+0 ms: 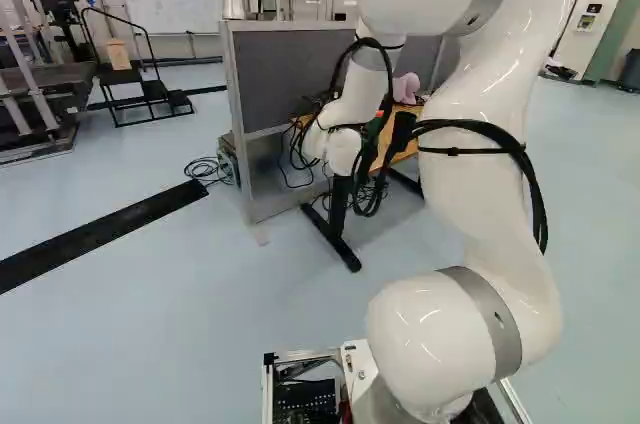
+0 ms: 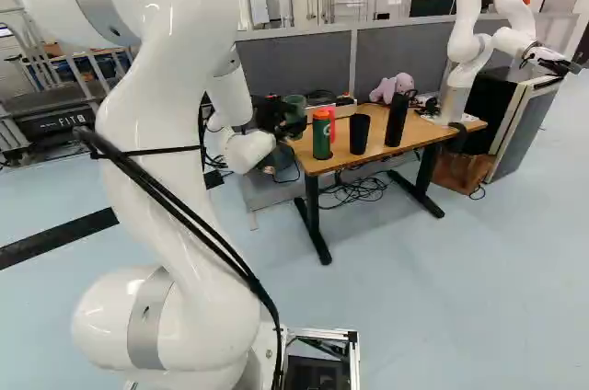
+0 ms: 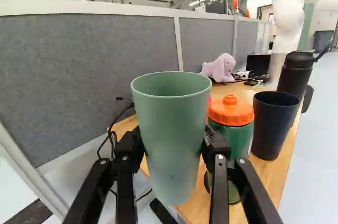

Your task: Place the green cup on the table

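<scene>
At the table's left end in the right base view, my gripper (image 2: 271, 114) holds the green cup (image 2: 295, 107). In the wrist view the cup (image 3: 171, 134) stands roughly upright between the two fingers of the gripper (image 3: 173, 147), which touch it from both sides. The wooden table (image 2: 425, 131) lies beyond and beside the cup; whether the cup's base is over the tabletop or just off its end, I cannot tell. The pads are against the cup's sides.
Close beside the held cup is a green bottle with an orange lid (image 3: 231, 121). Farther along stand a dark cup (image 3: 273, 123) and a black bottle (image 3: 296, 76). A pink plush toy (image 3: 219, 68) sits near the grey partition (image 3: 84, 76). Another robot (image 2: 467, 31) stands at the table's far end.
</scene>
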Controlling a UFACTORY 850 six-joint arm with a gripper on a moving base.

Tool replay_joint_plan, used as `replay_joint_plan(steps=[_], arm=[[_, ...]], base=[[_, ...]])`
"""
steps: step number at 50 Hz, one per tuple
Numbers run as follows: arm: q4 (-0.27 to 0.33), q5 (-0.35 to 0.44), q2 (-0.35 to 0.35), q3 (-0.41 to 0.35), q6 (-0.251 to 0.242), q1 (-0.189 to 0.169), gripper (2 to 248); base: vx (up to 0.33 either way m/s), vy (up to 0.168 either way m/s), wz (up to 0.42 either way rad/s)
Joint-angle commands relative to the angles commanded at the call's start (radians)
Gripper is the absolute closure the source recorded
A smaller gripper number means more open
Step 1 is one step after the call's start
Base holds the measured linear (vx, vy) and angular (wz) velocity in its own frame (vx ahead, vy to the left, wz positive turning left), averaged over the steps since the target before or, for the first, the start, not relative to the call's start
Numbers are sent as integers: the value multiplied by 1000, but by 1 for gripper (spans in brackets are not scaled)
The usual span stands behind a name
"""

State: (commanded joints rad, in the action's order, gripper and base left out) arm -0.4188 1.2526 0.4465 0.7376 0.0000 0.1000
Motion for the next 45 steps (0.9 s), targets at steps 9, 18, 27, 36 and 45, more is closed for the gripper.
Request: replay_joint_plan(steps=[9,18,27,36,45], arm=[[-1,1,21,2,0,0,125],[-1,1,66,36,0,-1,125],[-1,1,124,90,0,-4,125],[-1,1,171,146,0,-5,125],[-1,1,211,202,0,-4,125]], base=[[0,0,0],[0,0,0],[0,0,0],[0,0,0],[0,0,0]])
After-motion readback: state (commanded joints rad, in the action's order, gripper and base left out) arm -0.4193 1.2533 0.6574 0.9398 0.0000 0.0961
